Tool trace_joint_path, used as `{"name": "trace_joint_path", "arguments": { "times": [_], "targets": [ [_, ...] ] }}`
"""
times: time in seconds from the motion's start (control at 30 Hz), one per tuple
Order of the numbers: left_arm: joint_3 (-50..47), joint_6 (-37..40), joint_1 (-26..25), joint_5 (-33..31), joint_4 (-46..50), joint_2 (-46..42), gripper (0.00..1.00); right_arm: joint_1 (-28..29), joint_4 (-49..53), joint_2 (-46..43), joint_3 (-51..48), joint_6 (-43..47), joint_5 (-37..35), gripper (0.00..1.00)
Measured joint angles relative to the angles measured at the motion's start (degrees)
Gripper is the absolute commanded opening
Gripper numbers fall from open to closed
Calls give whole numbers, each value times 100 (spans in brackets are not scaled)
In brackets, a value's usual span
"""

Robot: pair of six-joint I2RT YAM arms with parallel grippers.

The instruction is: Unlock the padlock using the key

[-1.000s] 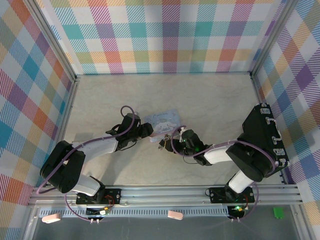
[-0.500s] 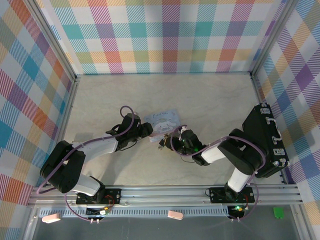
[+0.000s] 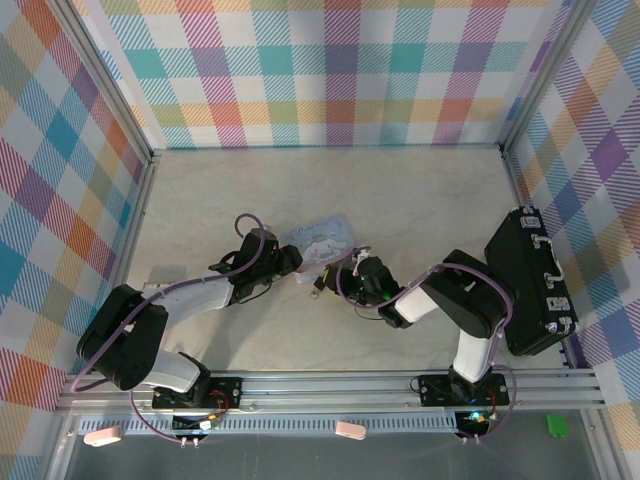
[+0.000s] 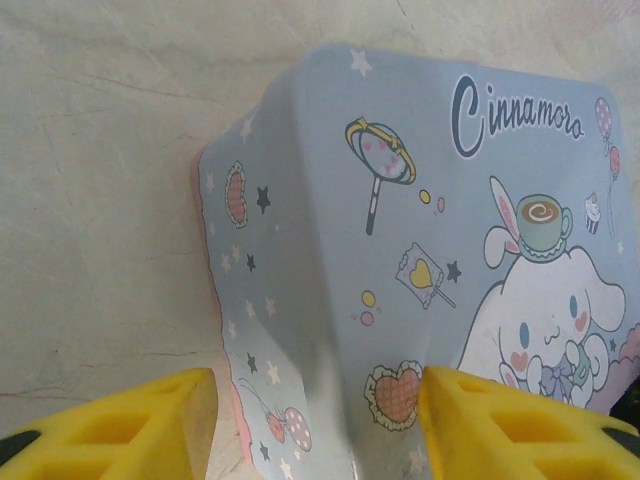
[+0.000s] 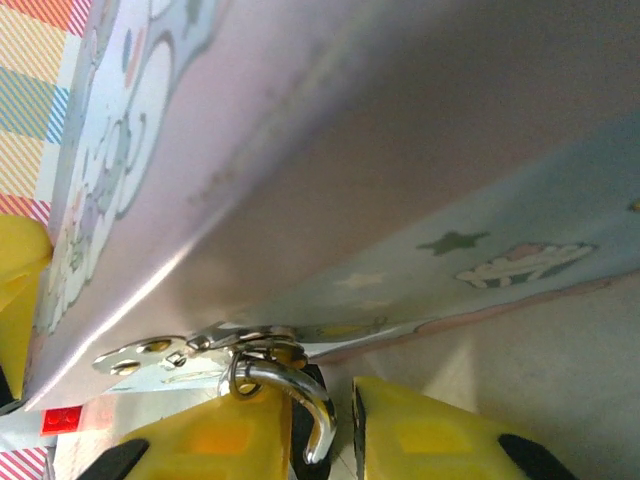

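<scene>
I logged: glossy pale-blue cartoon tin (image 4: 330, 250), rounded corner, pinched in left claw (image 4: 317, 405); padlock (image 5: 300, 388), curved chrome shackle (image 5: 270, 372), between right claw's still-open fingers; cream marbled counter (image 3: 420, 200); plaid walls (image 3: 330, 70).

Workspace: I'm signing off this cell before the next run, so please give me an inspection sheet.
Surface: pale marbled table.
Job's things: padlock hangs from the hasp of the tilted tin; key too small to tell.
Clutter: black case at right edge.
Grippers: left gripper jaws clamp the tin's corner; right gripper jaws flank the padlock, grip unclear.
Cables: purple cables run in loose loops.
Surroundings: plaid walls, metal frame.
</scene>
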State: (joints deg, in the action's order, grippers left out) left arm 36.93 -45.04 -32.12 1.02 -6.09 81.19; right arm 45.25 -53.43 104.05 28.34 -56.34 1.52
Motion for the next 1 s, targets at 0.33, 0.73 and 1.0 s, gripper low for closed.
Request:
{"name": "trace_joint_path", "arguments": {
  "times": [0.33, 0.73, 1.0],
  "targets": [
    [-37, -66, 0, -31, 0, -42, 54, 2, -9, 55, 31, -289, -7, 9],
    [-118, -177, -2, -63, -81, -81, 54, 4, -35, 52, 26, -839, 4, 4],
    [-195, -212, -2, -66, -162, -122, 54, 9, -144, -7, -111, -1534, -72, 2]
  ]
}}
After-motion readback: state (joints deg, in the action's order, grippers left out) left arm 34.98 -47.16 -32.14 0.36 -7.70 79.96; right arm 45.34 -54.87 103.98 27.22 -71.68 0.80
